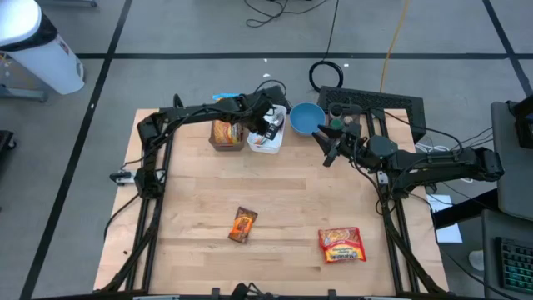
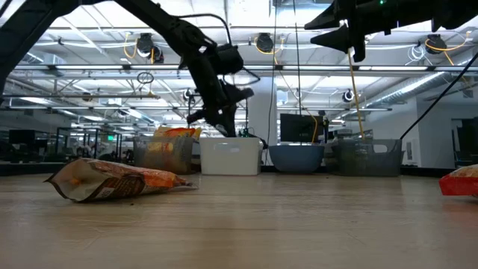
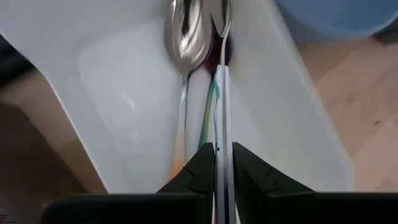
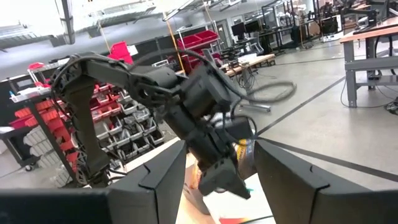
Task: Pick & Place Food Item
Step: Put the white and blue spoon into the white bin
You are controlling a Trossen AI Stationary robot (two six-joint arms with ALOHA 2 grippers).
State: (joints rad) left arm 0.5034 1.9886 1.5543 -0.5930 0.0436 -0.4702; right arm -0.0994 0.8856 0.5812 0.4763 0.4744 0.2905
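Your left gripper [image 3: 222,163] is over the white bin [image 1: 268,137] at the 12 o'clock edge of the table [image 1: 275,200], its jaws pinched narrow on a thin flat utensil handle [image 3: 222,118]. A metal spoon [image 3: 186,40] lies in the bin beside that handle. In my judgement, you do best to lift straight up so the handle clears the bin wall without dragging the spoon along. Keep the pinch firm; a blade this thin can swivel between the pads.

Your right gripper [image 1: 329,152] hangs at about 1 o'clock, next to the blue bowl [image 1: 306,118], with its jaws standing apart and nothing between them. Leave it there, clear of the left arm's path.

The food packets sit well away from both arms: an orange snack packet [image 1: 242,224] at roughly 6 o'clock and a red noodle packet [image 1: 342,245] at about 5 o'clock. Another packet stands in the clear tub [image 1: 225,133] just beside the white bin.
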